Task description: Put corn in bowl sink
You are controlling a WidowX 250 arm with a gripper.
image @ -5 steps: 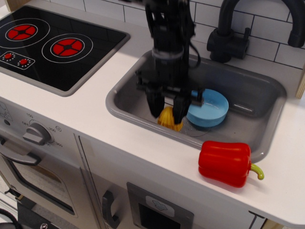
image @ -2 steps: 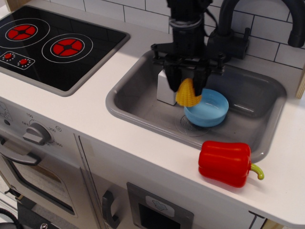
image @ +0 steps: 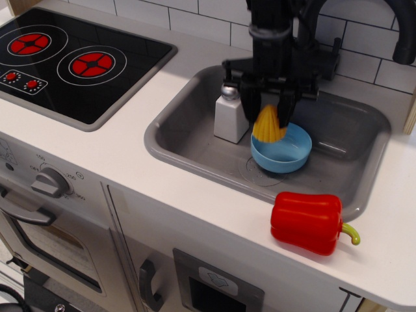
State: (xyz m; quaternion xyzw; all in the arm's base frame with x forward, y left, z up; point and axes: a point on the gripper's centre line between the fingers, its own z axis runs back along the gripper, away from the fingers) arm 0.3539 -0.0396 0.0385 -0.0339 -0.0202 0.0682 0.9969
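Note:
My black gripper [image: 270, 112] is shut on the yellow corn [image: 268, 125] and holds it just above the left part of the light-blue bowl [image: 284, 151]. The bowl sits on the floor of the grey sink [image: 188, 140], near its middle. The corn hangs point up, its wide end over the bowl's rim. The gripper's fingers [image: 286, 107] clamp the corn's upper part and leave its tip in view.
A white shaker with a silver cap [image: 230, 116] stands in the sink just left of the corn. A red bell pepper [image: 306, 222] lies on the counter in front of the sink. A black faucet [image: 312, 45] stands behind the sink. A black stovetop [image: 71, 58] is at the left.
My gripper lifted the corn from the sink floor at the front and carried it back and right, to above the bowl. The shaker is now uncovered.

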